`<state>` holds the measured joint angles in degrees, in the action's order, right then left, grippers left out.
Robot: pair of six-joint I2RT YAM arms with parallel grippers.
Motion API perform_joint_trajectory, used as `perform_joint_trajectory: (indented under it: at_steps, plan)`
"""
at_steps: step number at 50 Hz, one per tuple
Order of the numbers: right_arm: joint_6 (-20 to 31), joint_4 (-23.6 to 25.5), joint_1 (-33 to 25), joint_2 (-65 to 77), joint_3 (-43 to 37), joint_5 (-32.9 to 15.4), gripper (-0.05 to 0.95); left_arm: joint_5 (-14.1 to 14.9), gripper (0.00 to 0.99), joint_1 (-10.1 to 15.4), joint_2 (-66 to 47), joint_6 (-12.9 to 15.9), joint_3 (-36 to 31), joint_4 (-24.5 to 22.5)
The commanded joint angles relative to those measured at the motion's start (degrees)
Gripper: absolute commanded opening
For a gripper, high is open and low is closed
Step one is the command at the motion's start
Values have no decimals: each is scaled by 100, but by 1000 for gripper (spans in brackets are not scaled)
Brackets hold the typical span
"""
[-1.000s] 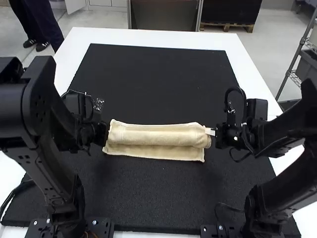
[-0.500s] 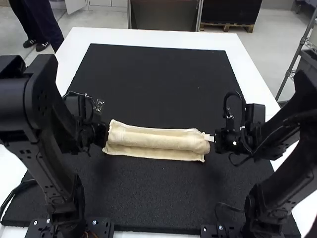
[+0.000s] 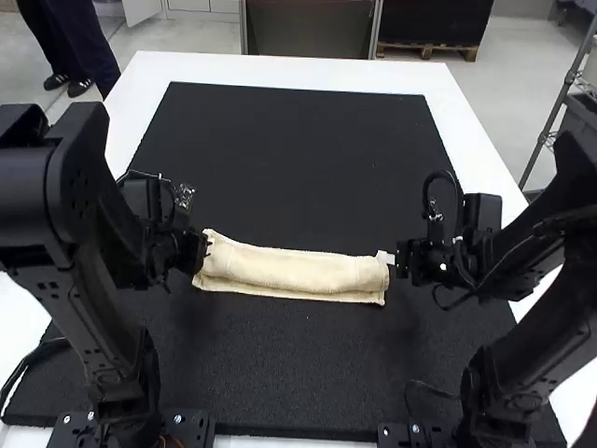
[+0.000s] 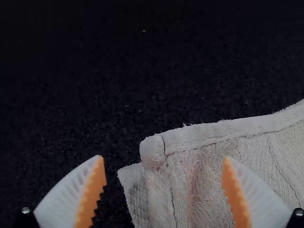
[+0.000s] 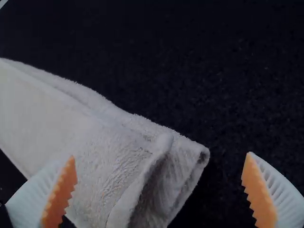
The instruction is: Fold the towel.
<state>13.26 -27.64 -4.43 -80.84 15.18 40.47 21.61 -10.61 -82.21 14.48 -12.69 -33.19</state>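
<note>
In the high view, the fingertips of the left gripper [image 3: 204, 247] and right gripper [image 3: 390, 261] are hard to see at the ends of the towel [image 3: 289, 273]. Both wrist views cut the towel off and show each gripper's fingers wide apart. The towel lies folded in a long strip on the black mat [image 3: 308, 373]. Half a second ago it looked puffier, and its back edge reached farther away. There is one towel, one mat and two grippers, with two fingers each.

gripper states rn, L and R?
Left gripper: open, towel between its fingers, not clamped.
Right gripper: open, not clamped on towel.
</note>
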Motion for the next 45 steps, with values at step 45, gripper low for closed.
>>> perform_joint_trajectory:
  at_steps: [45]
  plan:
    - [-7,452,12,-934,846,-531,907,-69,967,-64,-14,-209,-85,-381]
